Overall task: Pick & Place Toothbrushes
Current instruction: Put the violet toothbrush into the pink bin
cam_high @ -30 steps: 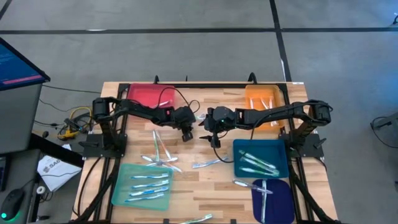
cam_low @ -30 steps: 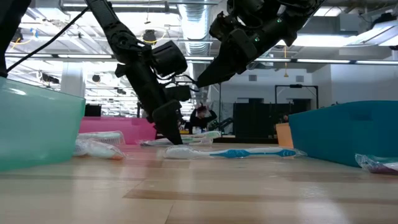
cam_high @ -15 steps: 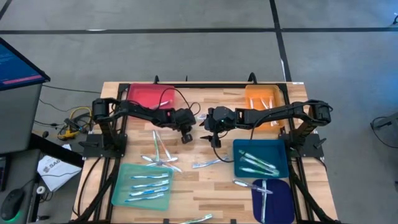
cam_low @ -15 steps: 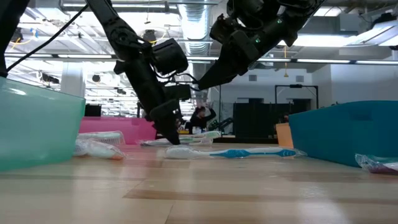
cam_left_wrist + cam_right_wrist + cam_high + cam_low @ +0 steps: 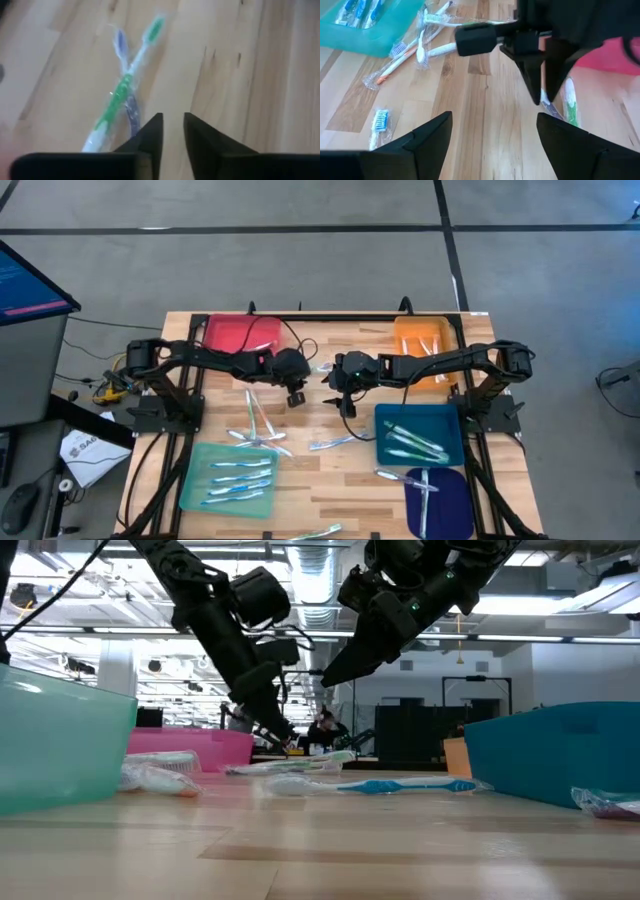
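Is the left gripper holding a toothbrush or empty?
Empty. The left gripper shows bare wood between its fingers; the green toothbrush lies beside them.

Bare wood is being left open at the middle of the table [image 5: 330, 475], between the pale green tray [image 5: 232, 478] and the teal tray [image 5: 420, 435]. That passage is being narrowed by scattered toothbrushes [image 5: 255, 425], and overhead by the left gripper [image 5: 295, 396] and right gripper [image 5: 333, 387].

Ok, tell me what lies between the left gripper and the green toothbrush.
In the left wrist view, a bluish wrapped toothbrush crosses the green toothbrush and runs toward the left gripper; otherwise only bare wooden table.
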### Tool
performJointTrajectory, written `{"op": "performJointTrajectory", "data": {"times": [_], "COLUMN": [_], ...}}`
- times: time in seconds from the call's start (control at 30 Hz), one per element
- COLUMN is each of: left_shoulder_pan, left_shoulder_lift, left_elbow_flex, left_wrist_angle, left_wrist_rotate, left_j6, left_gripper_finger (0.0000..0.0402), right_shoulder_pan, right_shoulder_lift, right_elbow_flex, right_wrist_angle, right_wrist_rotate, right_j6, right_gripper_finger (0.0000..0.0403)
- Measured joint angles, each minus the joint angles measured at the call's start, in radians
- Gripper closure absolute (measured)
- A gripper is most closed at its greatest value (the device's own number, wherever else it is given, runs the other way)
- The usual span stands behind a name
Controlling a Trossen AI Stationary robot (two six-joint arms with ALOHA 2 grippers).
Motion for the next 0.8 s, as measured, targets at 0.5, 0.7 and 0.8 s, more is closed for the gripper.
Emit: {"op": "performJointTrajectory", "data": {"times": [0.5, 0.7, 0.8], "left_shoulder_pan": [0.059, 0.089, 0.113], "left_shoulder_lift": [0.097, 0.097, 0.104], "left_elbow_flex": [0.002, 0.002, 0.004], "left_wrist_angle": [-0.009, -0.017, -0.025], "left_wrist_rotate": [0.026, 0.042, 0.090], "left_j6": [0.002, 0.002, 0.000], "left_gripper_finger": [0.0225, 0.0227, 0.0228], "right_shoulder_pan": [0.000, 0.000, 0.000], "right_shoulder_lift": [0.000, 0.000, 0.000], "right_elbow_flex": [0.000, 0.000, 0.000], "right_wrist_angle": [0.005, 0.006, 0.006], "right_wrist_rotate": [0.000, 0.000, 0.000], "right_j6": [0.001, 0.001, 0.001], "right_gripper_finger": [0.0117, 0.0117, 0.0117]}}
